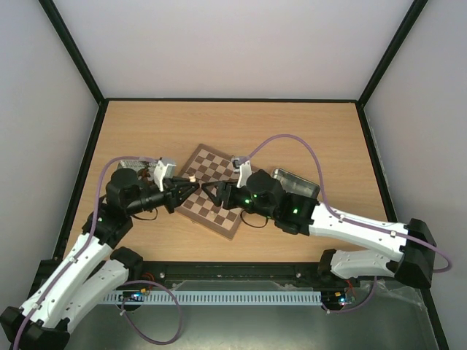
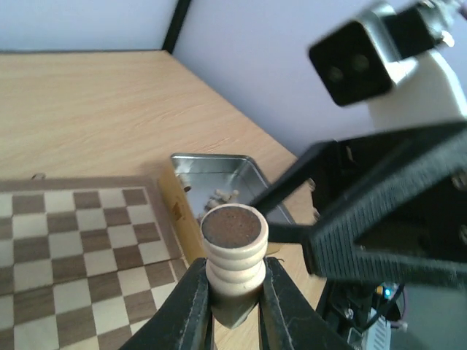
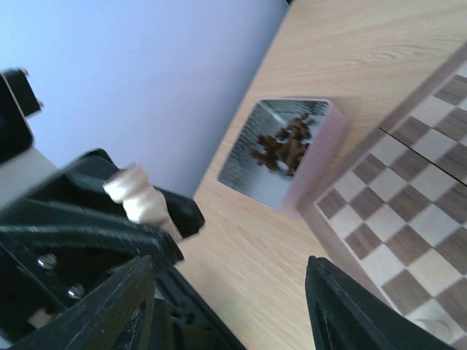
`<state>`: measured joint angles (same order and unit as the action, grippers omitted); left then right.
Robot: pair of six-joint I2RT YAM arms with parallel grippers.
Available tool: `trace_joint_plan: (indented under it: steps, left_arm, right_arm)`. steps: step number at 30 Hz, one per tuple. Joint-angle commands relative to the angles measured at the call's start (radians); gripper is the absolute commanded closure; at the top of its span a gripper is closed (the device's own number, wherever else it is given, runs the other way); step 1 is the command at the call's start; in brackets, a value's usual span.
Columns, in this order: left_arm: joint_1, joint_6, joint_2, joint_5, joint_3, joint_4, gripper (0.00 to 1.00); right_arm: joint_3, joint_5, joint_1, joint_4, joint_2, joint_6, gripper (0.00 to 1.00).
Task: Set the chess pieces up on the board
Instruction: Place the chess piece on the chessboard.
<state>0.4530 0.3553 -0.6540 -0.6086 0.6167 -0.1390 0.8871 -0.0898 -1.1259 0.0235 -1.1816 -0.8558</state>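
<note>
Bare wooden surface (image 1: 255,127) lies open beyond the flat brown-and-tan checkered wooden board (image 1: 213,164), over whose left edge the left tool (image 2: 233,299) pinches a pale cream turned wooden chess piece (image 2: 233,251), the right tool (image 3: 230,292) facing it close by, jaws spread wide.

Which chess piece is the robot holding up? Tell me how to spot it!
Find the chessboard in the middle of the table. Over its left edge, the left hand pinches a cream chess piece with a brown round end. Most other pieces lie in tins.
</note>
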Motion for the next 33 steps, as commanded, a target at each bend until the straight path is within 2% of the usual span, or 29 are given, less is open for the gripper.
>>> trace_joint_plan:
  steps: [1, 4, 8, 12, 15, 20, 26, 28, 33]
  left_arm:
    - [-0.002, -0.163, 0.039, -0.17, -0.022, 0.041, 0.97]
    - [-0.002, -0.259, 0.02, -0.266, -0.006, -0.035, 0.97]
    - [-0.002, -0.302, -0.04, -0.324, 0.017, -0.09, 0.97]
    - [-0.002, -0.288, -0.072, -0.267, 0.018, -0.09, 0.97]
    - [-0.002, -0.291, -0.077, -0.288, 0.019, -0.087, 0.96]
    - [0.0, -0.27, -0.092, -0.328, 0.011, -0.065, 0.96]
    - [0.002, -0.281, -0.115, -0.347, 0.027, -0.076, 0.96]
    - [0.003, -0.282, -0.122, -0.351, 0.031, -0.077, 0.96]
    - [0.003, -0.285, -0.11, -0.349, 0.033, -0.082, 0.96]
  right_arm:
    - [0.007, -0.037, 0.001, 0.059, 0.036, -0.04, 0.44]
    - [0.04, -0.053, 0.001, 0.045, 0.023, -0.037, 0.44]
    - [0.126, -0.099, 0.001, -0.061, -0.02, 0.028, 0.46]
    - [0.144, -0.123, 0.0, -0.136, 0.015, 0.059, 0.48]
    - [0.143, -0.125, 0.001, -0.173, 0.018, 0.086, 0.49]
    - [0.172, -0.134, 0.0, -0.246, -0.031, 0.112, 0.66]
    - [0.208, -0.165, -0.001, -0.237, -0.088, 0.118, 0.58]
    - [0.233, -0.18, 0.001, -0.249, -0.116, 0.124, 0.59]
    - [0.256, -0.134, 0.001, -0.274, -0.141, 0.122, 0.81]
